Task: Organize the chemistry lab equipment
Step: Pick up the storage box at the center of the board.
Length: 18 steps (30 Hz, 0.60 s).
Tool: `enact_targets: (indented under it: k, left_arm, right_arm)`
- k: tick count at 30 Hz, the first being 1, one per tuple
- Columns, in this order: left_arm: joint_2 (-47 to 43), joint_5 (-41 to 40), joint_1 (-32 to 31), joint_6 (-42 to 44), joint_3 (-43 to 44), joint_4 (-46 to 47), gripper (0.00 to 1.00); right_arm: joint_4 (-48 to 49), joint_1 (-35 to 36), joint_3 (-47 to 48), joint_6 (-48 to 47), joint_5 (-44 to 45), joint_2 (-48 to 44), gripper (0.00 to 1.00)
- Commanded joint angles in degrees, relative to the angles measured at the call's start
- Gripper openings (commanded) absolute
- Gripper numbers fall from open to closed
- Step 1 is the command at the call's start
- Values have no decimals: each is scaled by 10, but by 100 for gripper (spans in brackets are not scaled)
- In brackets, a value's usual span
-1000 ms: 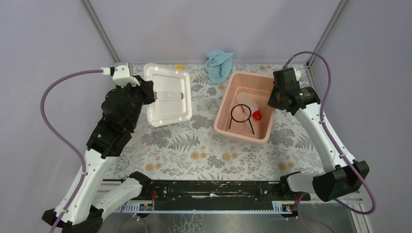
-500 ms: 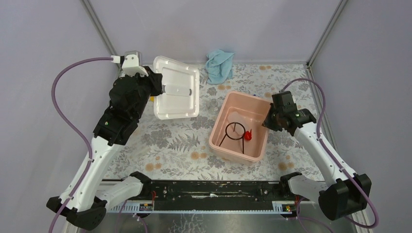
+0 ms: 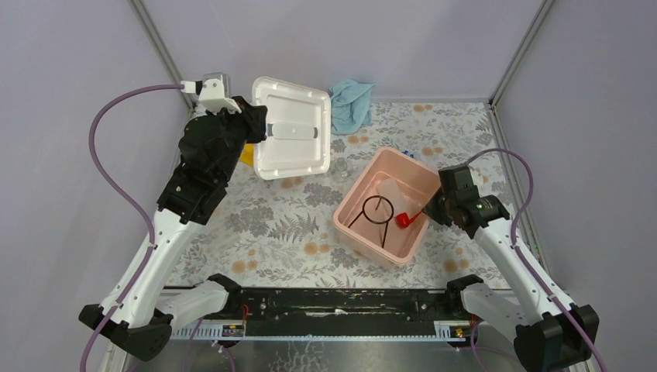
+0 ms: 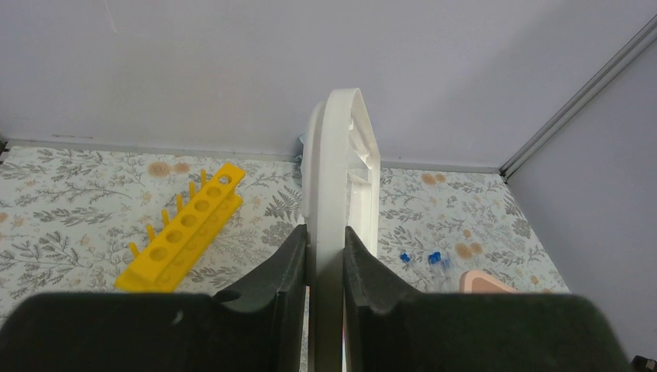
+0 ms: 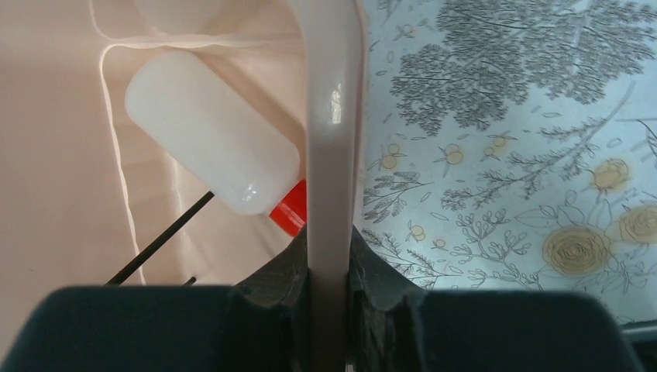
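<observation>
A pink bin (image 3: 356,188) sits right of centre, and my right gripper (image 3: 430,211) is shut on its right wall. In the right wrist view the rim (image 5: 333,116) runs straight between that gripper's (image 5: 329,236) fingers. Inside lie the black wire ring (image 3: 376,211) and the clear red-spouted bottle (image 3: 404,220), also visible from the right wrist (image 5: 209,143). My left gripper (image 3: 259,128) is shut on the left edge of a white lid (image 3: 294,132), held above the back left of the table. Past that gripper (image 4: 325,231), the yellow rack (image 4: 190,229) and blue-capped tubes (image 4: 434,258) lie on the table.
A blue cloth (image 3: 349,105) lies at the back edge. A small clear glass (image 3: 339,169) stands between lid and bin. Grey walls and metal corner posts close in the back and sides. The floral tabletop shows in front of the bin.
The left arm has carried the white lid back and to the right. The right arm has drawn the pink bin nearer and turned it, and the ring and bottle have shifted inside it.
</observation>
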Motion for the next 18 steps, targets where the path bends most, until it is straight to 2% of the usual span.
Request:
enact_targets:
  k: [1, 11, 18]
  left_arm:
    - [-6, 7, -2, -7, 6, 89, 0]
    - [0, 12, -2, -7, 8, 99, 0]
    - [-7, 7, -2, 6, 4, 97, 0]
  right_arm:
    - [13, 1, 8, 111, 57, -44, 0]
    - [-77, 11, 47, 213, 193, -28, 0]
    - [-91, 12, 108, 225, 254, -21, 0]
